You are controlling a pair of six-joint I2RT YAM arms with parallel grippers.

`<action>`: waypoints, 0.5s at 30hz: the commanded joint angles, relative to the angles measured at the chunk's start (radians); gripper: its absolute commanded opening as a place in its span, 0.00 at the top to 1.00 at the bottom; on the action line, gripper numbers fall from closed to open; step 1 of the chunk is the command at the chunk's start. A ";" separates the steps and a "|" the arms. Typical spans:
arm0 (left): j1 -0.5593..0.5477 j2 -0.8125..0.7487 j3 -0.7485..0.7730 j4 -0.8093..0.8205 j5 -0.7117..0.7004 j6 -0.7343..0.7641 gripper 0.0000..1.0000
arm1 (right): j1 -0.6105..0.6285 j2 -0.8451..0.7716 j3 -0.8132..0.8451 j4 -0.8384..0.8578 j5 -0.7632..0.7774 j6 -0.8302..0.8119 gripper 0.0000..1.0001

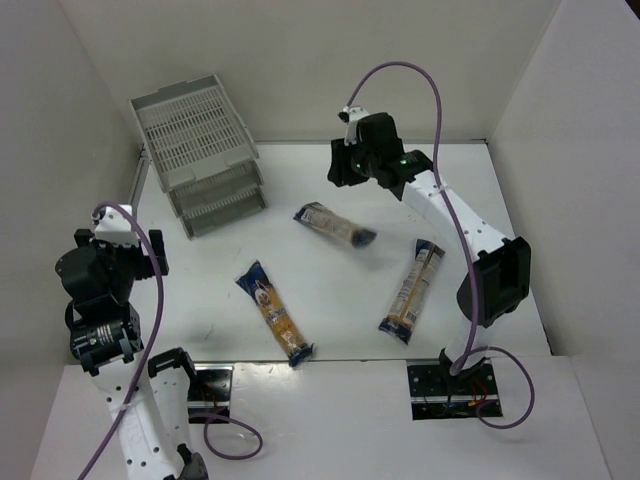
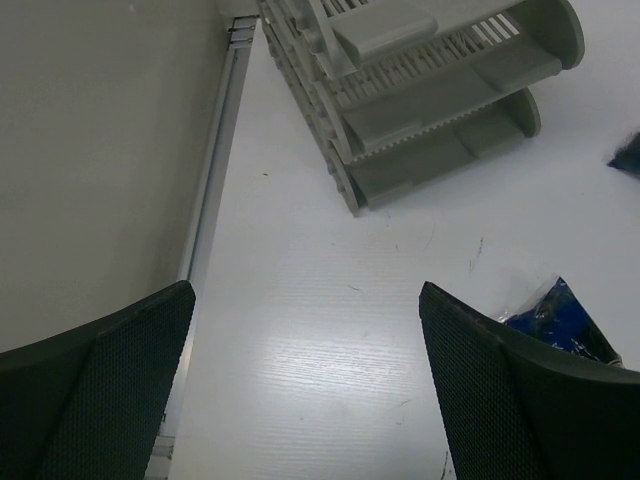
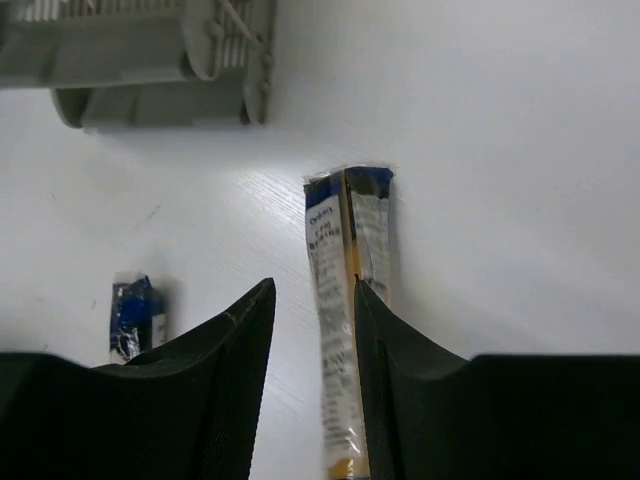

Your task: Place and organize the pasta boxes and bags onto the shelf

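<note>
Three long pasta packets with dark blue ends are on the white table: the middle packet [image 1: 335, 226], the front-left packet [image 1: 275, 312] and the right packet [image 1: 413, 290]. The light grey three-tier shelf [image 1: 200, 150] stands at the back left with nothing visible on its trays. My right gripper [image 1: 345, 165] hovers above the table just beyond the middle packet. In the right wrist view it [image 3: 313, 290] is open and empty, and that packet [image 3: 340, 250] lies below, partly behind the right finger [image 3: 400, 380]. My left gripper [image 1: 125, 250] is wide open and empty [image 2: 307, 290] near the left wall.
White walls close in the table on the left, back and right. The shelf shows in the left wrist view [image 2: 430, 90] and the right wrist view [image 3: 150, 60]. A blue packet end [image 2: 560, 315] lies beside my left gripper's right finger. Another blue end [image 3: 135, 315] lies left of my right gripper.
</note>
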State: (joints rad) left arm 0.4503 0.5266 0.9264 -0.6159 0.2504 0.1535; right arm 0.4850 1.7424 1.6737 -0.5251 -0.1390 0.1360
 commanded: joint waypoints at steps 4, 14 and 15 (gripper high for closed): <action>0.007 -0.016 -0.004 0.045 -0.011 0.008 0.00 | 0.000 -0.061 -0.043 0.033 0.023 -0.039 1.00; 0.007 -0.025 -0.014 0.045 0.000 0.008 0.00 | 0.111 0.051 -0.356 -0.028 0.166 -0.263 0.00; 0.007 -0.025 -0.014 0.045 0.000 0.008 0.00 | 0.131 0.051 -0.379 0.006 0.194 -0.263 0.00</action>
State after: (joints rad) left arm 0.4503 0.5102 0.9203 -0.6083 0.2462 0.1551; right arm 0.5365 1.7580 1.3720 -0.5514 -0.0452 -0.0555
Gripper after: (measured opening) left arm 1.001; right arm 0.994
